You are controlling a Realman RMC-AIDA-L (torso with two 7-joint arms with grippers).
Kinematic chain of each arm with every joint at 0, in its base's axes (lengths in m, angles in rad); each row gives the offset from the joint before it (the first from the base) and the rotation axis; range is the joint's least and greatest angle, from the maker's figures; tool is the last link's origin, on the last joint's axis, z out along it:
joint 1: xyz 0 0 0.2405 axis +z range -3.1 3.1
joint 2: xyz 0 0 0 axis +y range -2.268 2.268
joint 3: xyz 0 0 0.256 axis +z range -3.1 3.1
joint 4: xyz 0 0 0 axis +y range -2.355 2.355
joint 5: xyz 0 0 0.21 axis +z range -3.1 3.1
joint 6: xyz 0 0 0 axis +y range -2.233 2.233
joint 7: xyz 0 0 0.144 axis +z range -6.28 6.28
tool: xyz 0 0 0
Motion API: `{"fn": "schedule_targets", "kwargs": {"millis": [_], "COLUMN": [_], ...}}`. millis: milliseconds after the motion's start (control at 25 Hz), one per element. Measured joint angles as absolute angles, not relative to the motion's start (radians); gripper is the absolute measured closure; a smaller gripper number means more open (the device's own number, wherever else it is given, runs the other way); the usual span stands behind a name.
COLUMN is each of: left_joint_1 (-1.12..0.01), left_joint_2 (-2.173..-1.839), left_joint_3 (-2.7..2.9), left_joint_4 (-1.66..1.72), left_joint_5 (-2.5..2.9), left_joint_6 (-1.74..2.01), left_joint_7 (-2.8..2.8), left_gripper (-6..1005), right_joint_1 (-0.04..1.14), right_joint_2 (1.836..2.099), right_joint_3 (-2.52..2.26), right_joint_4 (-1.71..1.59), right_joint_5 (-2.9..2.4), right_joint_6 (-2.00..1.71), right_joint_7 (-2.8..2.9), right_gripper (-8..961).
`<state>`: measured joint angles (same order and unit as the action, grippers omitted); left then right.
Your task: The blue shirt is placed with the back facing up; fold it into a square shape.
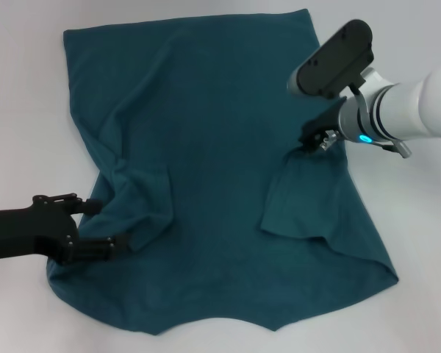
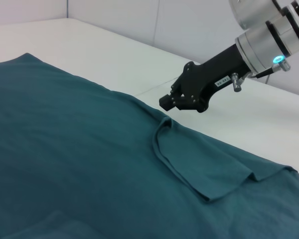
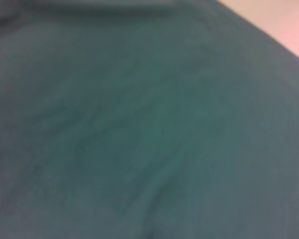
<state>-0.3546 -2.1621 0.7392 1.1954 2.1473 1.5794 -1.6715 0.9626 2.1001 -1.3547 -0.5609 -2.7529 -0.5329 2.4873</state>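
The blue shirt (image 1: 220,110) lies spread on the white table, plain side up, hem at the far side. Its right sleeve (image 1: 301,198) is folded inward over the body, also seen in the left wrist view as a flap (image 2: 199,159). The left sleeve (image 1: 143,202) lies bunched inward with wrinkles. My left gripper (image 1: 97,226) is open at the shirt's near left edge, one finger on each side of the cloth edge. My right gripper (image 1: 309,143) (image 2: 172,102) hovers at the top corner of the folded right sleeve, just above the cloth. The right wrist view shows mostly shirt fabric (image 3: 149,119) up close.
White table (image 1: 22,110) surrounds the shirt on all sides. A pale wall (image 2: 189,20) rises behind the table's far edge in the left wrist view.
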Motion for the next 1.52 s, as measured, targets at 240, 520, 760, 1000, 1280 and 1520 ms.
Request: {"fn": "schedule_targets", "kwargs": {"millis": [240,520,760,1000,1280,1520], "left_joint_1": [-0.323,-0.296,-0.291,-0.303,-0.312,-0.326], "left_joint_2": [-2.161,-2.165,-2.171,-2.172,-2.171,-2.171], "left_joint_3": [0.735,0.789,0.95,1.041,1.086,1.141], "left_joint_4": [1.269,1.334,1.32,1.312,1.283,1.238], "left_joint_5": [2.151,2.252,2.349,2.405,2.473,2.481], "left_joint_6": [1.555,1.395,1.186,1.103,0.998,0.973], "left_joint_7": [-1.699,-1.753,-1.816,-1.833,-1.853,-1.854], "left_gripper": [157,161,165,168,342,429], "right_joint_1": [0.954,0.844,0.795,0.787,0.779,0.778], "right_joint_2": [2.095,2.096,2.096,2.096,2.095,2.094], "right_joint_3": [-1.349,-1.348,-1.35,-1.349,-1.347,-1.347], "right_joint_4": [-0.666,-0.941,-1.028,-1.036,-1.038,-1.043], "right_joint_5": [-2.741,-2.743,-2.743,-2.744,-2.744,-2.744], "right_joint_6": [-0.644,-0.852,-0.903,-0.933,-0.941,-0.951], "right_joint_7": [2.494,2.515,2.54,2.546,2.547,2.549], "right_gripper": [953,953,954,953,954,954]}}
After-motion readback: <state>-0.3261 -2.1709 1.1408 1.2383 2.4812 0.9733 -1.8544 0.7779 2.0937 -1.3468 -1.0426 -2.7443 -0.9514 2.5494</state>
